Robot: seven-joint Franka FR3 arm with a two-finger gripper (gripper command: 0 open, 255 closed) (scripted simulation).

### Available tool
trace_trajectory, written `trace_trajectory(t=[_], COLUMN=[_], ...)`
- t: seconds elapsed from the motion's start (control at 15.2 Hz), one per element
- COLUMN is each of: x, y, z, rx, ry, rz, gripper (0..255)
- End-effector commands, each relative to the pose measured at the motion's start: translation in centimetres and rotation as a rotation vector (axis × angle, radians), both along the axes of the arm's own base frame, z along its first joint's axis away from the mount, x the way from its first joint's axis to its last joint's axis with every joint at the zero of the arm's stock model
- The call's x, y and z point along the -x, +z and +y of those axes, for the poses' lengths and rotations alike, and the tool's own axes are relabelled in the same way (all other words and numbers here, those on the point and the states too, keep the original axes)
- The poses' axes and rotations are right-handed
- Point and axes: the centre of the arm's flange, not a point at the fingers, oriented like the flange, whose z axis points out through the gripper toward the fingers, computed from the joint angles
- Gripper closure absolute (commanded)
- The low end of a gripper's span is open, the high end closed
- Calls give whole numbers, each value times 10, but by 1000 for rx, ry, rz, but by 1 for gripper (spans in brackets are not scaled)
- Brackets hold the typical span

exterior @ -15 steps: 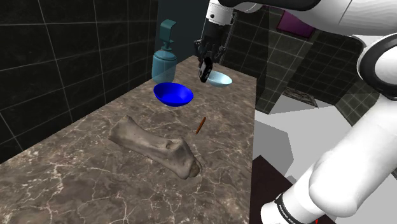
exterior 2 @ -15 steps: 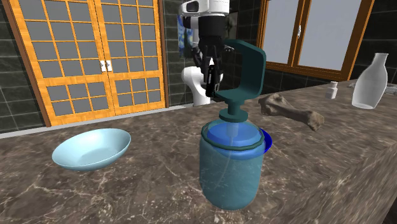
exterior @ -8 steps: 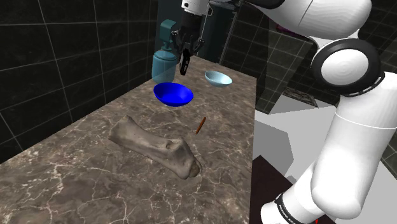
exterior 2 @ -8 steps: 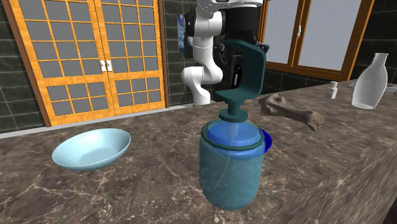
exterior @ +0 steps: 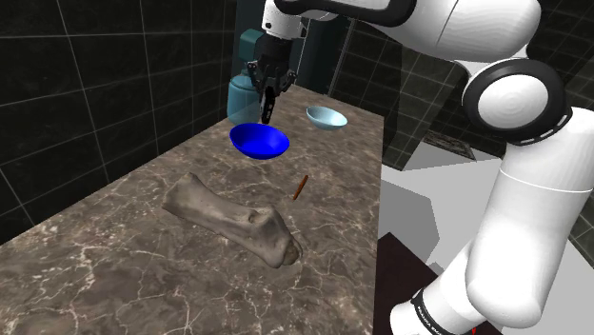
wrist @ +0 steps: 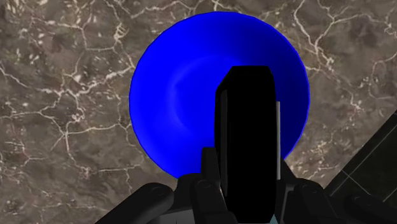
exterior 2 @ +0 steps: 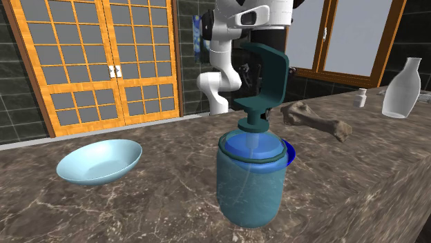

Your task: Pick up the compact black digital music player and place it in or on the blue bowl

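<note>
Right now we see the claw (exterior: 267, 95) clenched on the black music player (wrist: 248, 147), gripping it so that the slim dark slab stands on end in the air above the blue bowl (exterior: 259, 141). Looking along the claw, we find the player over the bowl's hollow, toward one side rather than dead centre. The bowl sits on the dark marbled counter (exterior: 124, 247). Just behind it, by the black tiled wall (exterior: 95, 86), stands a teal pump dispenser (exterior 2: 252, 172). In the second exterior view this dispenser is nearest the camera and hides nearly all of the blue bowl, leaving a sliver at its right. A pale blue bowl (exterior: 326, 117) rests near the blue one, toward the shoulder view's right. Closer to the shoulder camera lie a small brown stick (exterior: 301, 187) and a long grey bone-like lump (exterior: 233, 221), well apart from both bowls. At the second exterior view's right we make out a clear bottle (exterior 2: 402, 88) standing on the counter.
</note>
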Motion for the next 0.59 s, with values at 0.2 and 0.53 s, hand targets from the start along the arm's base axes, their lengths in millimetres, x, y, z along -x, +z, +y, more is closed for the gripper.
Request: trace_trajectory(t=[0.2,0.53], x=[1,1], y=[-27,-56], z=[0,0], rx=[0,0], ry=[0,0], rz=[-1,-1], gripper=[255,255])
